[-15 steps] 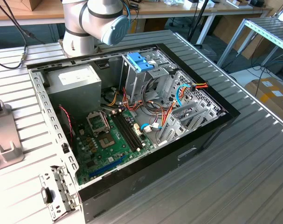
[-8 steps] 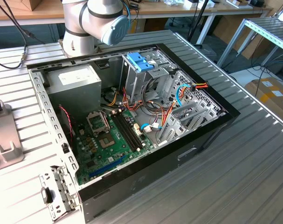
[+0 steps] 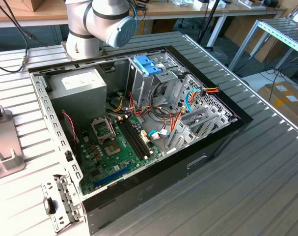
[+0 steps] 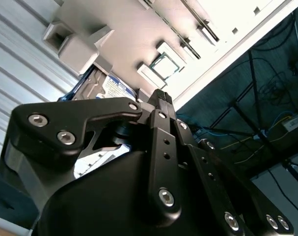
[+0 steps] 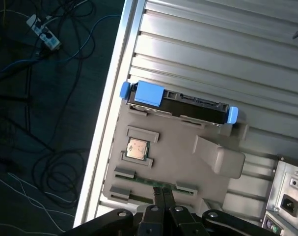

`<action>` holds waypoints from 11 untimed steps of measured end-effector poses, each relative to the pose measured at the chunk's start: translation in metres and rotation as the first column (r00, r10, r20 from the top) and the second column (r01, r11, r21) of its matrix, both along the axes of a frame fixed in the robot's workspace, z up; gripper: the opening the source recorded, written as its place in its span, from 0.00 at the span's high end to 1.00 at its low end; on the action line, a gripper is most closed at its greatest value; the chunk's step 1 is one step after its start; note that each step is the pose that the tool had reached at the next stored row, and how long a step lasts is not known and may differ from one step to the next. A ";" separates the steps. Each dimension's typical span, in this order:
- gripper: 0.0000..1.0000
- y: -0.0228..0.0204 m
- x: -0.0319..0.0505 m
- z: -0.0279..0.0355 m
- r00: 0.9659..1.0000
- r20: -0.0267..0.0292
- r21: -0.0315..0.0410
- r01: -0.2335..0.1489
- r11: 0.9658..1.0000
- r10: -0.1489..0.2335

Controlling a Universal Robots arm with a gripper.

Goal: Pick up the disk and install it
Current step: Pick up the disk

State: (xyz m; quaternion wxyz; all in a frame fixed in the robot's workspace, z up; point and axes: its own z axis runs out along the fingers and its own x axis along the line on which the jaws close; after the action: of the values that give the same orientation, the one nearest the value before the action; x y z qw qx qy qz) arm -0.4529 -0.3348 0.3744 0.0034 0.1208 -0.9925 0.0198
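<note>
We judge the step in hand to be the reach for the disk (image 5: 188, 104). It stands on its long edge in a slot of a grey tray (image 5: 183, 147), with blue pieces at both ends and a blue tab on its upper edge; its labelled face shows in the second wrist view. The gripper (image 5: 162, 191) hangs over the tray, apart from the disk, its fingers pressed together with nothing between them. To do this well, we think the fingers must spread wider than the disk's thin body before coming down; they should line up across its flat faces, not along its length. They should close on the bare metal between the blue end pieces, and the lift should go straight up out of the slot.

A small square chip (image 5: 138, 148) lies in a recess of the same tray, between the gripper and the disk; a raised block (image 5: 218, 157) of the tray just beside the disk could catch a finger. The tray rests on a ribbed metal table (image 5: 212, 44) close to its edge, with cables (image 5: 40, 98) on the floor beyond. In the exterior view the open computer case (image 3: 188, 164) lies beside the tray; loose wires (image 3: 174, 115) crowd the space around its drive cage (image 3: 153, 81).
</note>
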 end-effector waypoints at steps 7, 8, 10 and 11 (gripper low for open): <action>0.89 0.0000 0.0000 0.0000 0.998 0.000 0.000 -0.060 0.998 0.060; 0.89 0.0000 0.0000 0.0000 0.998 0.000 0.000 -0.068 0.998 0.068; 0.89 0.0000 0.0000 0.0000 0.996 0.000 0.000 -0.085 0.996 0.085; 0.89 0.0000 0.0000 0.0000 0.996 0.000 0.000 -0.095 0.996 0.095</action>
State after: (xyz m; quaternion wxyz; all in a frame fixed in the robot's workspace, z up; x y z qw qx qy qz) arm -0.4529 -0.3347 0.3744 0.0025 0.1676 -0.9856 0.0199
